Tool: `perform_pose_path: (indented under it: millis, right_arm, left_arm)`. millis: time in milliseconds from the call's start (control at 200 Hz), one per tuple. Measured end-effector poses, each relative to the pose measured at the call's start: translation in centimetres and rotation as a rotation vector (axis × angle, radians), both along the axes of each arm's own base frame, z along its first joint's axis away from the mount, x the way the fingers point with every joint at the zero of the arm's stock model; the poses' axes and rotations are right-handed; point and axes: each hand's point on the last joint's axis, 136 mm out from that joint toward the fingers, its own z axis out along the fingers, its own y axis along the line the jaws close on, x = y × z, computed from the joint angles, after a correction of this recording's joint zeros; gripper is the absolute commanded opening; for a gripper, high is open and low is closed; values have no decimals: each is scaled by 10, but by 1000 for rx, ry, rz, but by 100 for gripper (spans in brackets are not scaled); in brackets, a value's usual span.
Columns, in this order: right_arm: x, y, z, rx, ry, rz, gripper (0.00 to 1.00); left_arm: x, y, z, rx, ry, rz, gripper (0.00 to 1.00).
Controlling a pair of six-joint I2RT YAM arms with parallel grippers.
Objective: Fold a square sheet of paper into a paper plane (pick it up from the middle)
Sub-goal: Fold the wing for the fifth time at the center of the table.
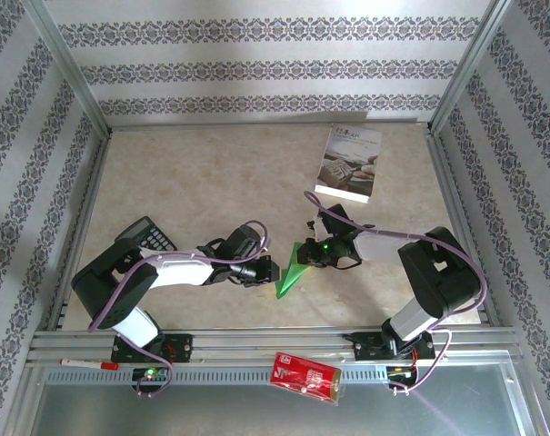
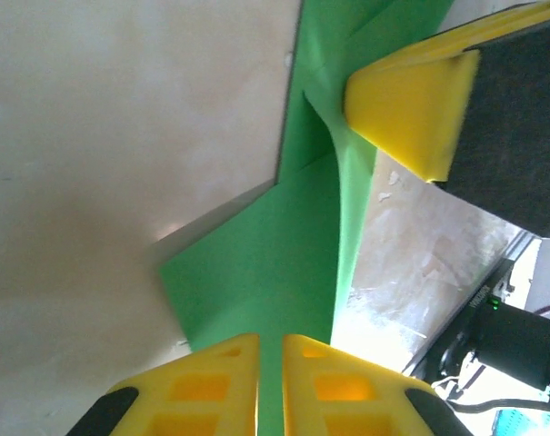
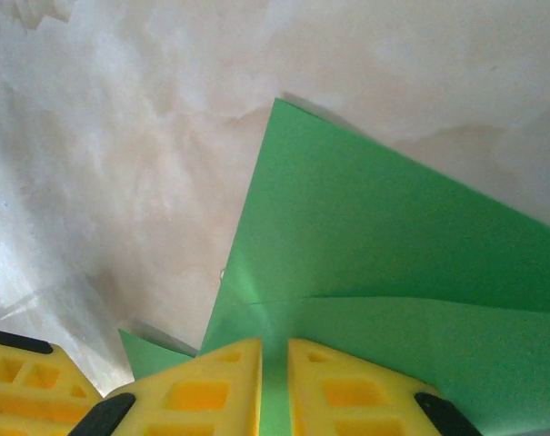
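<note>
The green paper [image 1: 290, 275] is found near the middle of the counter [image 1: 211, 173], a little toward the near edge, between the two arms. It is seen folded into a narrow pointed shape, with the tip aimed at the near edge.

The paper is gripped only by the right pincer. The left pincer [image 1: 273, 270] is not yet closed on the paper's left edge. In the left wrist view its yellow fingers [image 2: 211, 386] are drawn almost together, with only a thin strip of green between them. The right pincer [image 1: 309, 253] is clamped on the far right part of the paper, and in the right wrist view its fingers [image 3: 222, 391] are seen pinching the green layers just below a crease.

A raised ridge in the paper is seen in the left wrist view, running from the right pincer's finger down toward the left pincer. One edge is lifted slightly off the counter, with a shadow cast beneath it.

Other things are spread well apart from the paper: a white printed booklet [image 1: 349, 163] far back on the right, a dark calculator [image 1: 149, 235] on the left beside the left arm, and a red packet [image 1: 305, 377] and a red-and-white pen [image 1: 88, 364] on the metal ledge in front of the arm bases.
</note>
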Motion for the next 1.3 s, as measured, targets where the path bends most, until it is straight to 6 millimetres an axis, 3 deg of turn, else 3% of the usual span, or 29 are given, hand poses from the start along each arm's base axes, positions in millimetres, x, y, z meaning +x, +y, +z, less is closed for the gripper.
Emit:
perform_pose_path:
  millis: [190, 365, 914, 1299]
  right_arm:
    - [-1, -1, 0, 2, -1, -3, 16]
    - [-1, 0, 0, 2, -1, -3, 16]
    - [2, 1, 3, 17, 4, -31, 16]
    - [5, 2, 10, 37, -8, -42, 17]
  left_arm:
    - [3, -11, 11, -66, -25, -24, 27]
    - [2, -17, 2, -55, -7, -49, 29]
    - [9, -46, -8, -54, -21, -129, 13]
    - [6, -52, -14, -70, -12, -154, 1]
